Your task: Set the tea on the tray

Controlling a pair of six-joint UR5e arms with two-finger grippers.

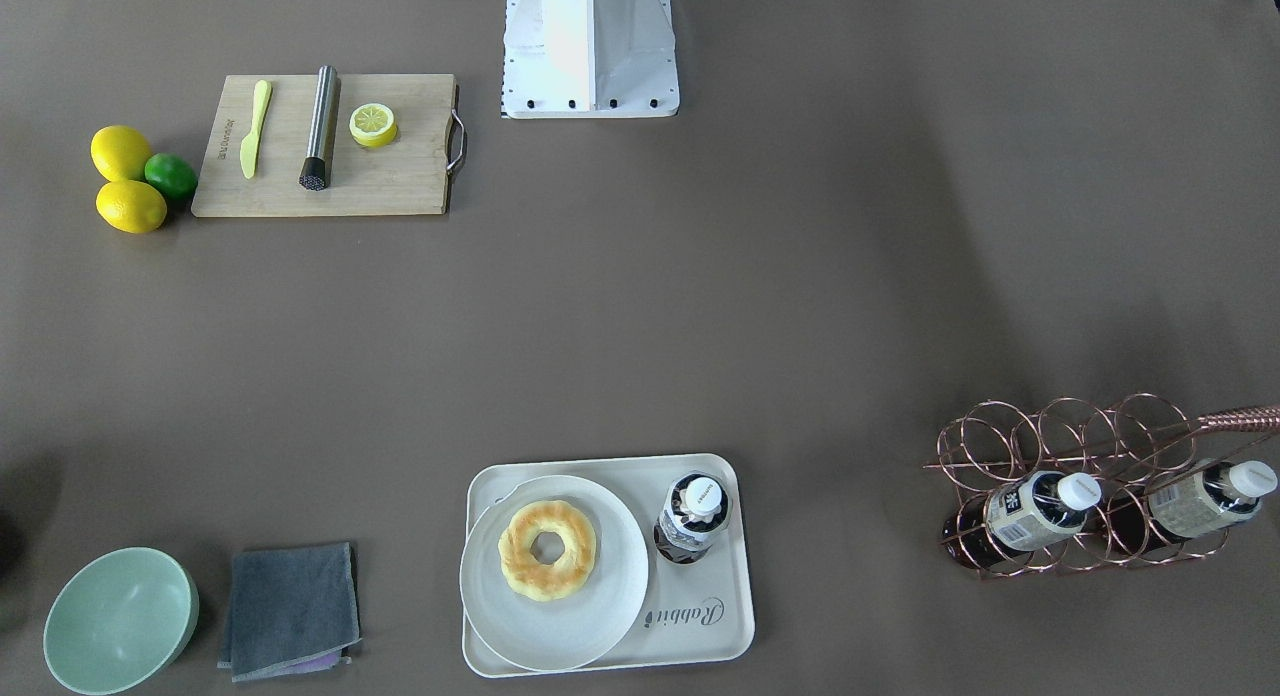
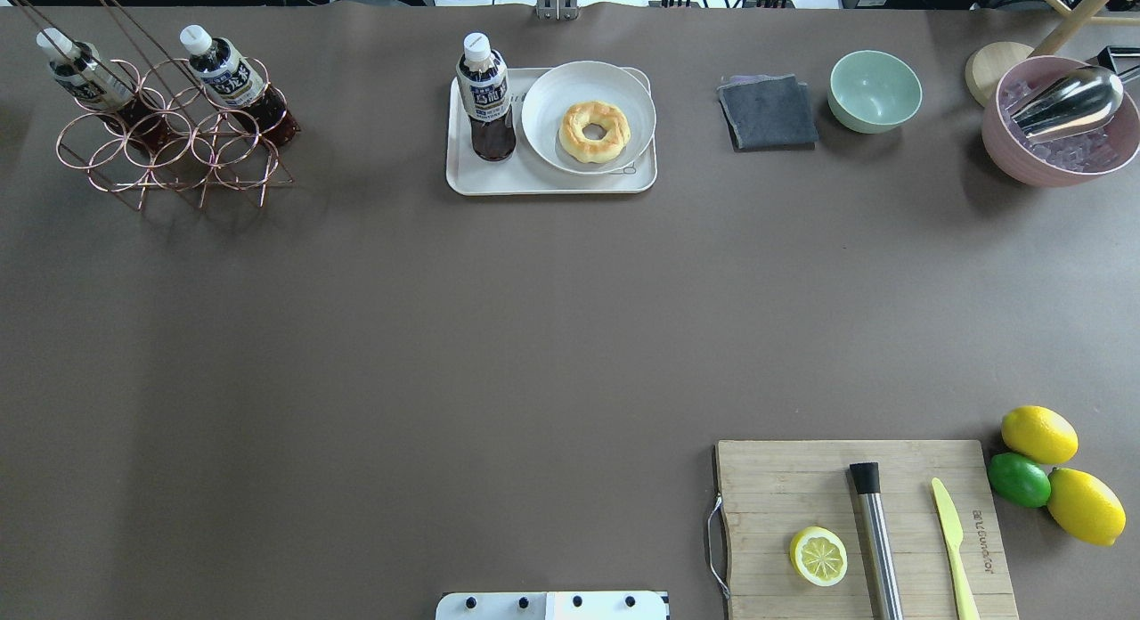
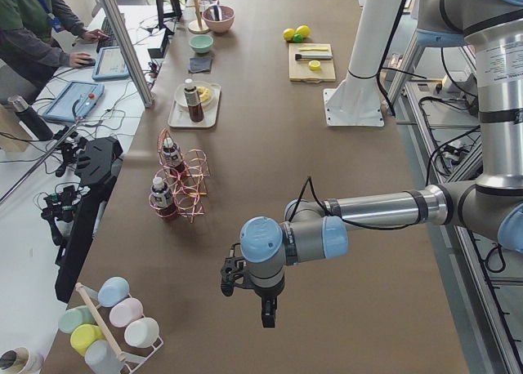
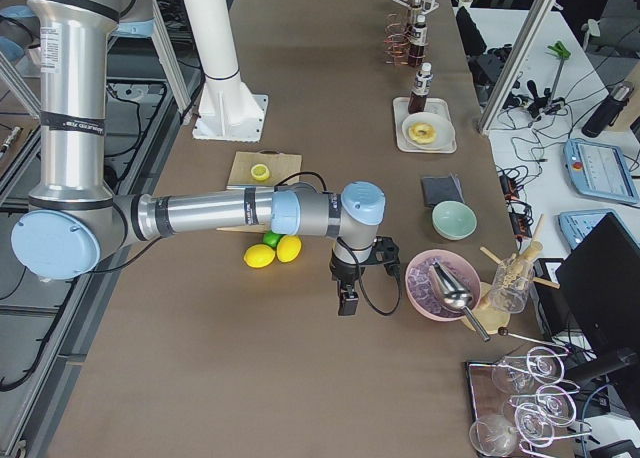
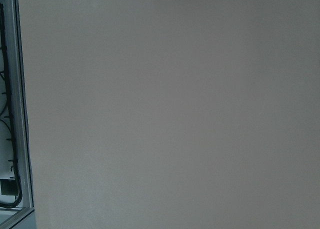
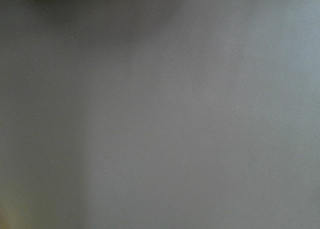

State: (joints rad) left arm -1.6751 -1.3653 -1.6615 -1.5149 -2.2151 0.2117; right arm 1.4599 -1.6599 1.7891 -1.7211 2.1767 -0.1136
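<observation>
Small clear plastic tea bottle (image 2: 485, 99) stands upright on the cream-white rectangular tray (image 2: 543, 182). It looks light and slick, best pinched mid-label. The left gripper (image 3: 267, 313) and right gripper (image 4: 346, 300) hang well apart from it, and their opening cannot be told.

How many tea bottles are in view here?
3. One bottle stands upright on the tray, beside the plate. The other two bottles stand upright in the wire rack on the robot's left. None appears hidden.
</observation>
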